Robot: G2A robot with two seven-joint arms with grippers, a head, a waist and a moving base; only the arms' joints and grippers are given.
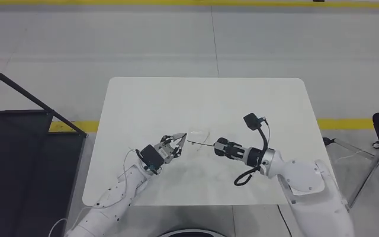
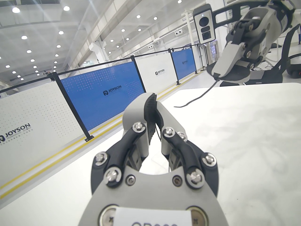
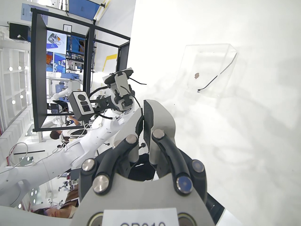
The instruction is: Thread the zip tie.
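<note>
Left tool [image 2: 152, 98] and right tool [image 3: 144, 106] each pinch a black zip tie [image 2: 195, 99] above the white table [image 1: 177, 106].

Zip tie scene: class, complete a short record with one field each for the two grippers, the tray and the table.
Left gripper: shut on a black strand, likely a zip tie
Right gripper: shut on a zip tie, free end pointing toward the left gripper
Threading: not done; the grippers face each other, apart
Clear tray: on the table just beyond the grippers, holding a spare tie
Table: white
</note>
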